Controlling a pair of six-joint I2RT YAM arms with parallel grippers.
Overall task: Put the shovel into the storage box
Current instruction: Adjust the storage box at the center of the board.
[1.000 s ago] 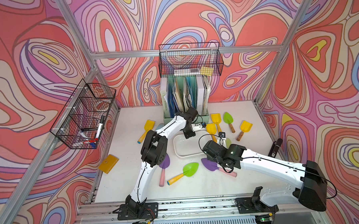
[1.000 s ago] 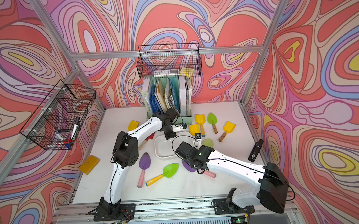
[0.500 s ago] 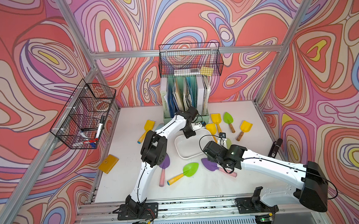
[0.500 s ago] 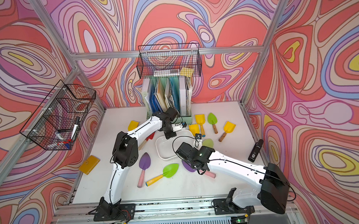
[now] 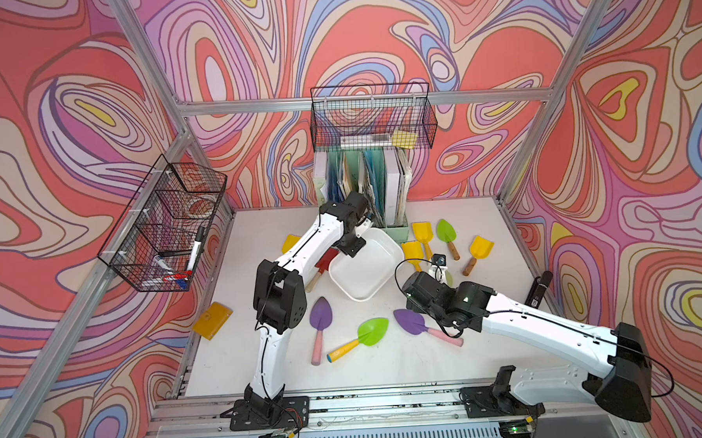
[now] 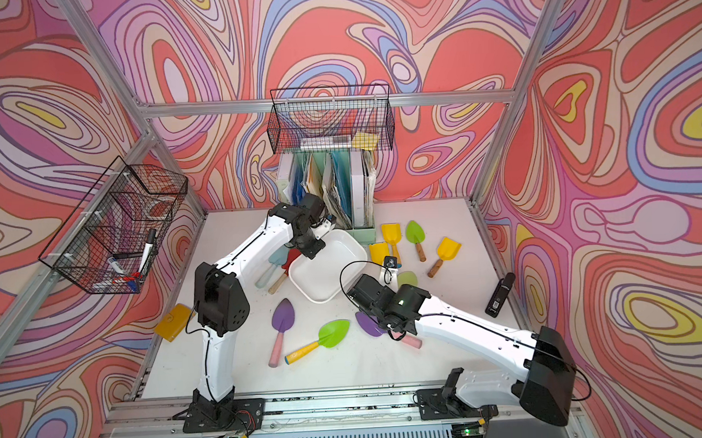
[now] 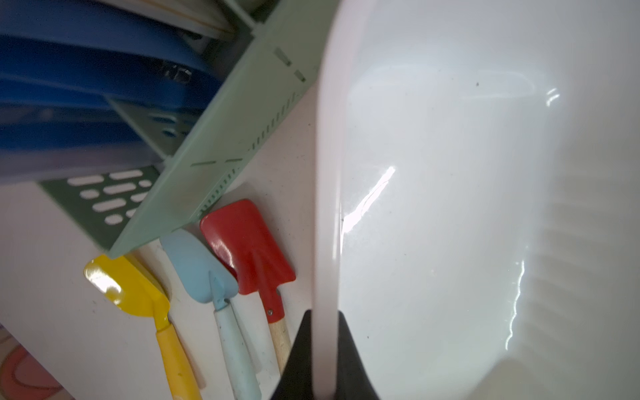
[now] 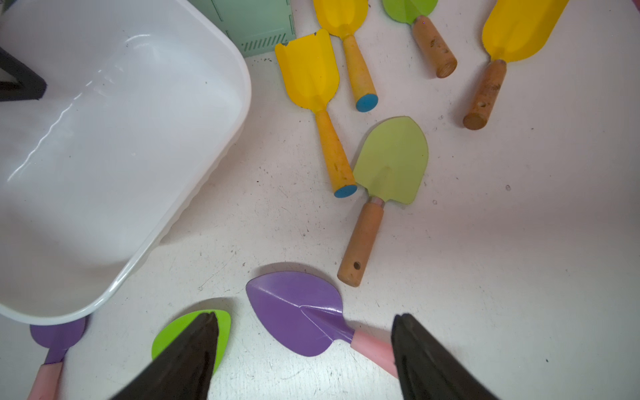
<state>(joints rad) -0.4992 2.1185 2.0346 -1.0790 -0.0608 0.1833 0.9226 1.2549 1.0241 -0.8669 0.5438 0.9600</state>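
Comparing against the top views of half a second earlier: the layout on the table (image 5: 388, 369) is unchanged except for the box, and no shovel is displaced. The storage box (image 5: 363, 268) is the one thing that differs. Its outline now reads larger and reaches further toward the far edge, up against the mint file holder (image 5: 396, 232), so it appears tipped or raised on its far-left side rather than lying flat mid-table. The box holds nothing.

The left gripper (image 7: 325, 313) is the cause: its jaws are clenched on the box rim, one finger inside the wall and one outside, plain in the left wrist view. The right gripper (image 8: 304, 314) has barely shifted. Its jaws are spread wide with nothing held, hovering over the purple shovel (image 8: 294, 308), which lies flat just off the box's near-right corner with its pink handle pointing front-right.

Reading: the left arm is repositioning the box, not fetching. The right arm is lined up for a pick, with the grasp not begun. The task is judged early. Risk: the box shifts while the right arm commits to a drop point.

Smaller items: a green shovel (image 5: 372, 331) and a second purple shovel (image 5: 320, 315) lie toward the front edge. A red shovel (image 7: 247, 242), a pale blue shovel (image 7: 195, 263) and a yellow shovel (image 7: 124, 284) lie side by side along the box's left wall.
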